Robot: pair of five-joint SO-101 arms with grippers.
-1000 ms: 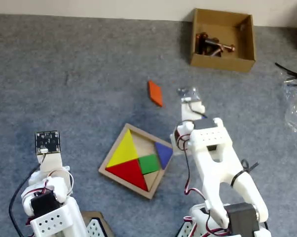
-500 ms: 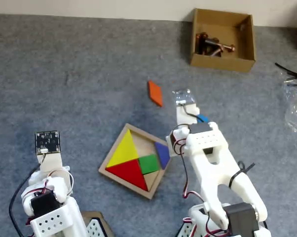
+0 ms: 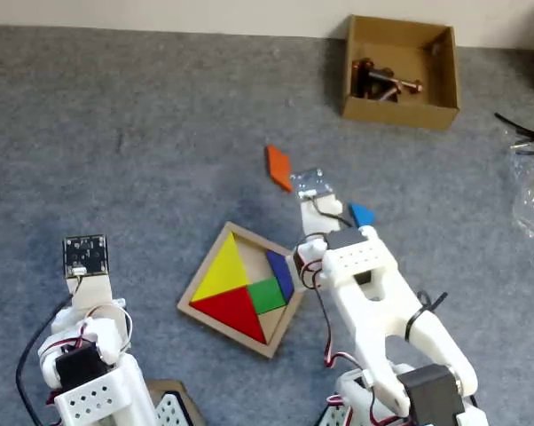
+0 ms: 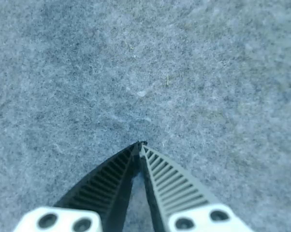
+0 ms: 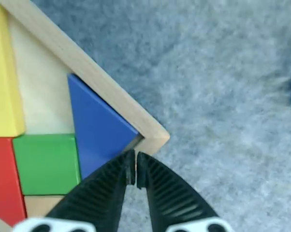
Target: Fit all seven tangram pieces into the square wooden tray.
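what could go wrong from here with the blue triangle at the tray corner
The right gripper, shut, sits at a corner of the tray beside the blue triangle; a push there might shift the tray or tip the triangle up. The orange piece lies on the carpet close by the right arm; a swing might knock it away.

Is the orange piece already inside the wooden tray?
No, the orange piece lies on the grey carpet, apart from the wooden tray.

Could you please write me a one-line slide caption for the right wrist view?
Shut right gripper at the corner of the wooden tray, beside the blue triangle lying inside it.
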